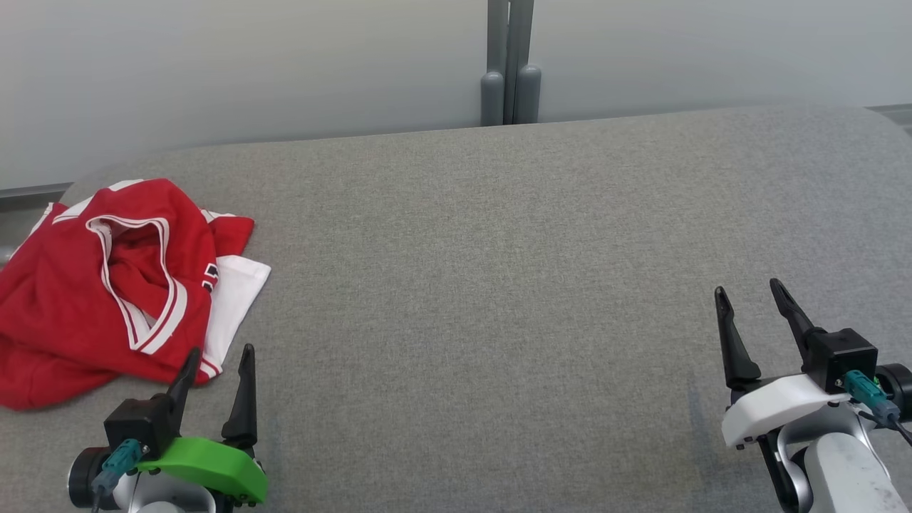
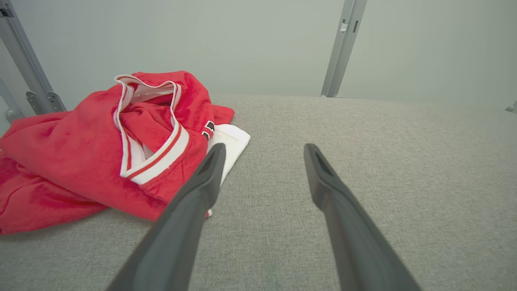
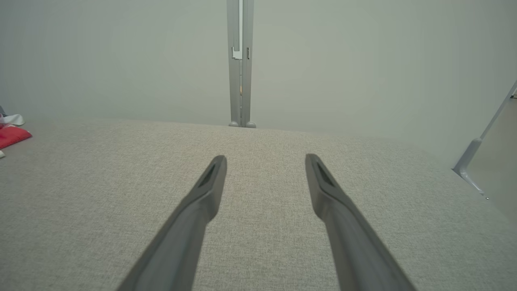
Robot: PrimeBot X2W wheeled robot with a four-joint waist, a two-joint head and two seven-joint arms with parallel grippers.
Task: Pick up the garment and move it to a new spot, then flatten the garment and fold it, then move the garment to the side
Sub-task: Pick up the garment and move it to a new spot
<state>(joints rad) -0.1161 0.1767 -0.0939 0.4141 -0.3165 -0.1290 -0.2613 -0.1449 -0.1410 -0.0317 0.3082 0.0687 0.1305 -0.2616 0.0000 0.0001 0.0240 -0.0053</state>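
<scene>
The garment (image 1: 85, 299) is a red jersey with white and red trim, lying crumpled at the left end of the grey fabric surface (image 1: 484, 285). My left gripper (image 1: 219, 353) stands open at the lower left, its fingertips just short of the garment's near right edge, holding nothing. In the left wrist view the garment (image 2: 89, 153) fills the left half, and the left gripper (image 2: 264, 148) is open beside its white corner. My right gripper (image 1: 748, 286) is open at the lower right, far from the garment. In the right wrist view the right gripper (image 3: 265, 158) is open over bare fabric, and the garment (image 3: 12, 135) peeks in at the left edge.
A pale wall runs behind the surface, with a grey vertical post (image 1: 510, 64) at the middle back. The surface's far edge curves down at the back corners. Grey metal frame bars (image 2: 24, 68) stand behind the garment in the left wrist view.
</scene>
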